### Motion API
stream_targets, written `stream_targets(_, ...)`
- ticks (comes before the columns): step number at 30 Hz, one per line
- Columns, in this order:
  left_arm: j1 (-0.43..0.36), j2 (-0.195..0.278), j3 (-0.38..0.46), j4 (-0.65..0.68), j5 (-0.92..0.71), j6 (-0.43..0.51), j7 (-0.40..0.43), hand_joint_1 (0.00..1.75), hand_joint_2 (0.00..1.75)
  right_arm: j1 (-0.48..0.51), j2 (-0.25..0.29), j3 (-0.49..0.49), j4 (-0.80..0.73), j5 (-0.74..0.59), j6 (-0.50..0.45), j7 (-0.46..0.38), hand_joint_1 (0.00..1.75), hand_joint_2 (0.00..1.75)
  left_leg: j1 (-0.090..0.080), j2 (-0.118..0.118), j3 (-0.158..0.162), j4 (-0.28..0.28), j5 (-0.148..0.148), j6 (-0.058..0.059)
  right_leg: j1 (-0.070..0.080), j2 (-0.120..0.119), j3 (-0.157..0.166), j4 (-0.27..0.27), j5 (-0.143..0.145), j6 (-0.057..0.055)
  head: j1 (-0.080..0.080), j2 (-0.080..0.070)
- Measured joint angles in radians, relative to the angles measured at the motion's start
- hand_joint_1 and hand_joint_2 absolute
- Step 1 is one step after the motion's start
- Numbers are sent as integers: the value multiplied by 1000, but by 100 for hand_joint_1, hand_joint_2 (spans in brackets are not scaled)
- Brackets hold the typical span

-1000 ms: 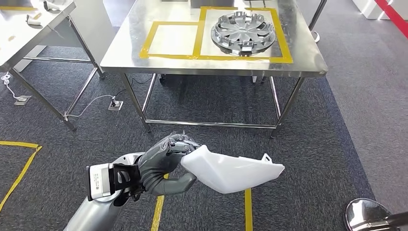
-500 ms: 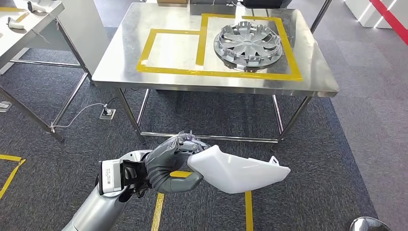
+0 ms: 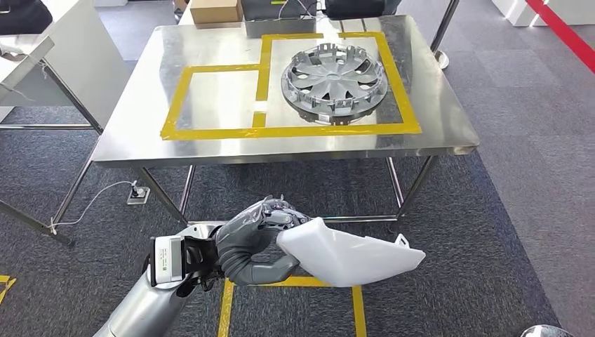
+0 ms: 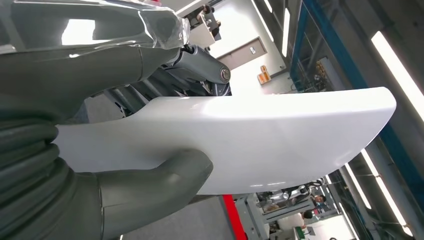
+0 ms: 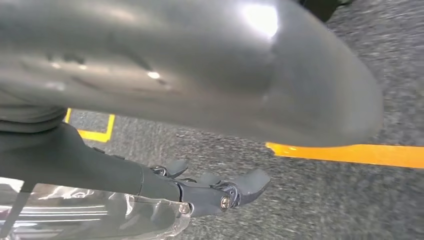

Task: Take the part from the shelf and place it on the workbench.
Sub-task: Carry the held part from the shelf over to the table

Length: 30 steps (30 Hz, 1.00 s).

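Note:
My left hand [image 3: 254, 240] grips a white curved plastic part [image 3: 354, 257] by its wide end, low in the head view and over the carpet. The part's narrow tip points to the right. In the left wrist view the thumb [image 4: 150, 197] presses one face of the white part [image 4: 250, 140] and the darker fingers [image 4: 195, 65] wrap the other. Ahead stands the steel workbench [image 3: 140, 144], marked with yellow tape boxes. The smaller left box [image 3: 214, 95] is bare. My right hand [image 5: 215, 192] hangs over the carpet, fingers loosely spread and holding nothing.
A silver hubcap [image 3: 334, 84] lies in the larger right tape box. A cardboard box [image 3: 216, 10] and a grey case [image 3: 277, 27] sit at the bench's far edge. Another table [image 3: 24, 60] stands to the left, with a cable and socket [image 3: 137, 193] on the floor. Yellow tape [image 3: 295, 282] crosses the carpet.
The whole view has shifted: the camera moved nearer the workbench, which now looks larger and sits further left. My left hand keeps the same hold on the white part.

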Motion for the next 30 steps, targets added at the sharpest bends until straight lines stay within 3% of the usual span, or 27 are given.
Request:
stream_targets(3, 4, 3, 0, -1, -3, 3, -2, 175, 175, 0, -1, -1, 1, 4, -1, -1, 0, 0, -8, -7, 23, -153, 183, 21, 4, 7, 41, -3, -44, 9, 1, 0)
stream_targets(4, 5, 2, 0, -2, -6, 5, -2, 175, 175, 0, -1, -1, 1, 6, -1, -1, 0, 0, -11, -11, 32, -175, 223, 27, 4, 9, 52, -9, -55, 15, 1, 0)
stream_targets(5, 4, 0, 0, -4, -8, 7, -2, 175, 175, -1, -2, -1, 1, 8, -1, -1, 0, 0, -13, -14, 41, -181, 232, 33, 5, 10, 64, -11, -59, 22, 1, 0)
stream_targets(7, -1, -7, 0, -12, -12, 13, -2, 175, 175, -5, -4, -1, 1, 12, -1, -1, 0, 0, -9, -16, 68, -196, 223, 42, 6, 8, 69, 8, -43, 34, -1, 0)
stream_targets(9, -2, -14, 0, -18, -16, 20, -2, 175, 175, -11, -4, 0, 1, 17, -1, -1, 0, 0, -3, -14, 99, -209, 209, 53, 7, -2, 16, 104, -13, 41, 1, 0)
stream_targets(10, 3, -15, 0, -19, -20, 23, -3, 175, 175, -12, -3, 0, 2, 21, -1, -2, 0, 0, -1, -13, 114, -213, 198, 56, 7, -7, -29, 167, -16, 43, 2, 0)
stream_targets(11, 10, -15, 0, -20, -25, 27, -4, 175, 175, -11, -4, 0, 2, 24, -1, -4, 0, 0, -1, -13, 128, -214, 186, 58, 7, -10, -76, 223, -38, 45, 2, 0)
stream_targets(13, 30, -13, -1, -22, -34, 31, -10, 175, 175, -6, -5, 0, 2, 29, -1, -7, 0, 0, -1, -15, 159, -215, 157, 59, 7, -11, -149, 272, -119, 48, 2, 0)
stream_targets(14, 39, -12, -1, -24, -38, 32, -13, 175, 175, -4, -5, 0, 2, 30, -1, -8, 0, 0, -1, -16, 178, -215, 142, 58, 7, -12, -168, 260, -146, 50, 2, 0)
stream_targets(15, 47, -11, -1, -25, -40, 34, -16, 175, 175, -2, -5, 0, 2, 31, -1, -9, 0, 0, -1, -16, 198, -215, 126, 56, 7, -13, -176, 224, -145, 51, 2, 0)
stream_targets(16, 52, -10, -1, -26, -42, 34, -19, 175, 175, 0, -6, 0, 3, 31, -1, -10, 0, 0, -1, -16, 218, -215, 109, 54, 7, -15, -176, 168, -104, 51, 3, 0)
stream_targets(18, 58, -8, -2, -28, -43, 35, -20, 175, 175, 3, -7, 0, 4, 31, -1, -10, 0, 0, -3, -17, 254, -214, 76, 44, 8, -23, -166, 66, 32, 44, 4, 0)
stream_targets(19, 60, -8, -2, -30, -44, 36, -19, 175, 175, 3, -6, 0, 4, 31, -1, -10, 0, 0, -5, -17, 264, -217, 62, 38, 10, -26, -159, 40, 82, 37, 4, 0)
stream_targets(20, 61, -8, -2, -35, -43, 36, -18, 175, 175, 3, -6, 0, 5, 31, -1, -10, 0, 0, -7, -18, 273, -218, 56, 32, 12, -26, -154, 32, 103, 29, 4, 0)
stream_targets(22, 60, -7, -2, -47, -41, 38, -16, 175, 175, 0, -5, 0, 5, 31, -1, -9, 0, 0, -6, -16, 265, -198, 64, 23, 12, -22, -140, 28, 93, 14, 3, 0)
stream_targets(23, 60, -7, -2, -53, -38, 38, -15, 175, 175, 0, -5, 0, 5, 32, -1, -8, 0, 0, -6, -15, 246, -162, 76, 18, 10, -20, -132, 24, 86, 7, 3, 0)
stream_targets(25, 62, -5, -1, -62, -35, 40, -12, 175, 175, 0, -5, 0, 5, 32, -1, -5, 0, 0, -3, -12, 169, -49, 78, 8, 7, -19, -109, 17, 69, -3, 2, 0)
stream_targets(27, 66, 0, 0, -65, -34, 41, -10, 175, 175, 0, -4, 0, 5, 32, -1, -3, 0, 0, -2, -11, 80, 53, 28, 0, 7, -19, -83, 14, 47, -7, 2, 0)
stream_targets(28, 70, 2, 0, -66, -34, 41, -10, 175, 175, 1, -4, 0, 5, 32, -1, -2, 0, 0, -1, -11, 47, 75, 1, -1, 7, -17, -68, 14, 35, -8, 2, 0)
stream_targets(29, 73, 4, 0, -67, -34, 42, -10, 175, 175, 1, -4, 0, 5, 32, -1, -2, 0, 0, -2, -11, 26, 74, -14, 0, 8, -15, -52, 13, 23, -8, 2, 0)
stream_targets(30, 76, 6, 1, -67, -34, 42, -10, 175, 175, 2, -3, 0, 5, 32, -1, -1, 0, 0, -3, -11, 18, 46, -5, 3, 10, -14, -35, 13, 10, -8, 2, 0)
